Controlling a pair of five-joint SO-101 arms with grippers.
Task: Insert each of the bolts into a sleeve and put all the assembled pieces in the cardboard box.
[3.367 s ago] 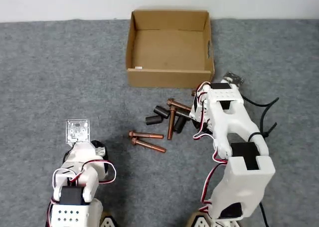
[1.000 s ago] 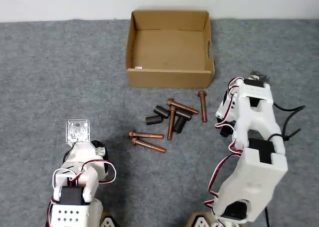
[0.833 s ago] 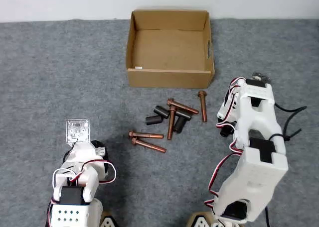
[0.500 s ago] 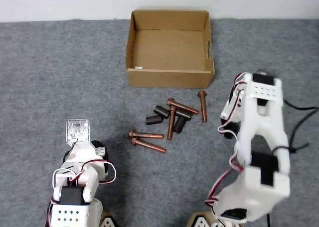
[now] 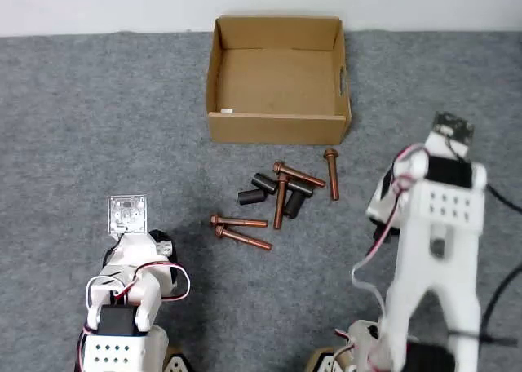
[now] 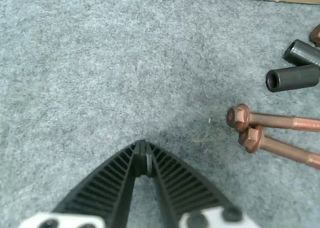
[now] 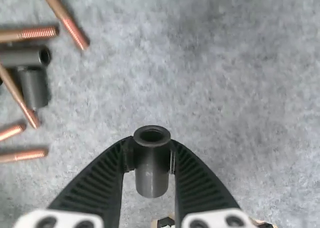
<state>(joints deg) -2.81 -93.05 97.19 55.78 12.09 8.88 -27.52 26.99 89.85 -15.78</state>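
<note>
The right arm's jaws are clamped on a short black cylindrical sleeve point(image 7: 151, 160), its open bore turned toward the wrist camera, above the grey carpeted table point(image 5: 98, 103) and off to the right of the loose parts. The left arm's jaws are pressed together, low over the table near the heads of two copper-coloured flanged bolts point(image 6: 275, 120) lying side by side. Three more bolts point(image 5: 330, 174) and further black sleeves point(image 5: 251, 197) lie scattered between the arms, just in front of the open brown cardboard box point(image 5: 277, 129).
</note>
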